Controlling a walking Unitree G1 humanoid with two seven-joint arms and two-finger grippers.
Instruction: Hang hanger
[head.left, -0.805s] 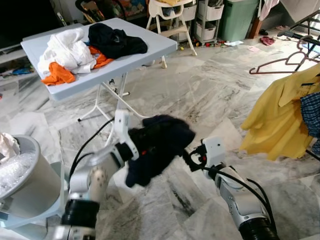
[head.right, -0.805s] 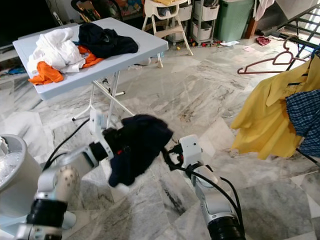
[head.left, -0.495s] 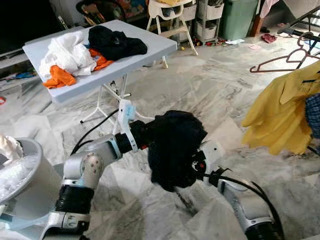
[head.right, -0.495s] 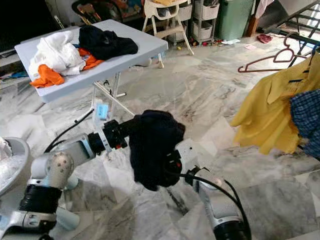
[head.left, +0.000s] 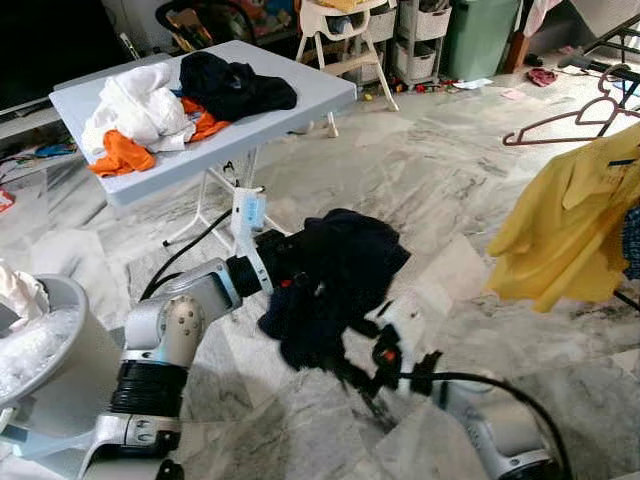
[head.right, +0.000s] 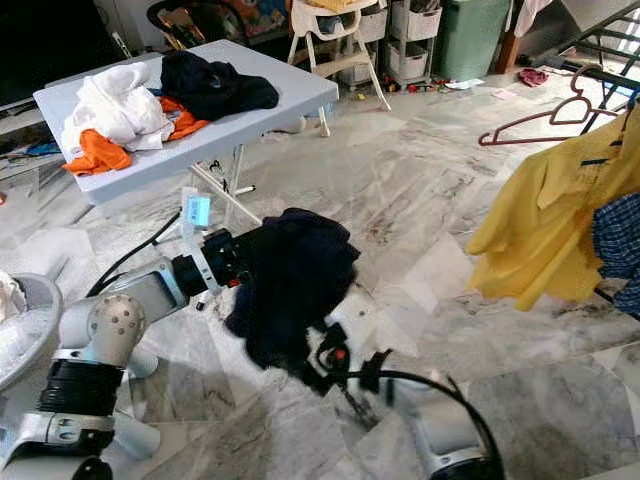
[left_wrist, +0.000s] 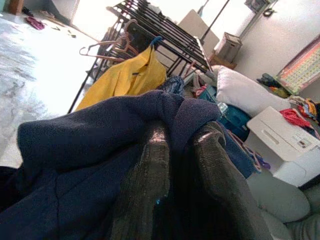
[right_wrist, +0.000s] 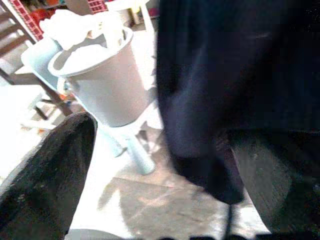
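Standing on marble floor (head.left: 440, 170), the robot faces a counter (head.left: 300, 100) heaped with laundry; a rack (left_wrist: 165, 40) carries a yellow shirt (head.left: 560, 230). Mid-air hangs a dark garment (head.left: 335, 285), soft, limp, light, best gripped at a bunched fold. The left hand (left_wrist: 182, 185) is clamped on it. Beneath, the right hand (right_wrist: 160, 170) gapes wide, empty. A bare hanger (head.left: 560, 125) hangs on the rack.

Head eyes look down across the floor; both wrist views sit close against the dark garment (head.left: 335, 285), seemingly.
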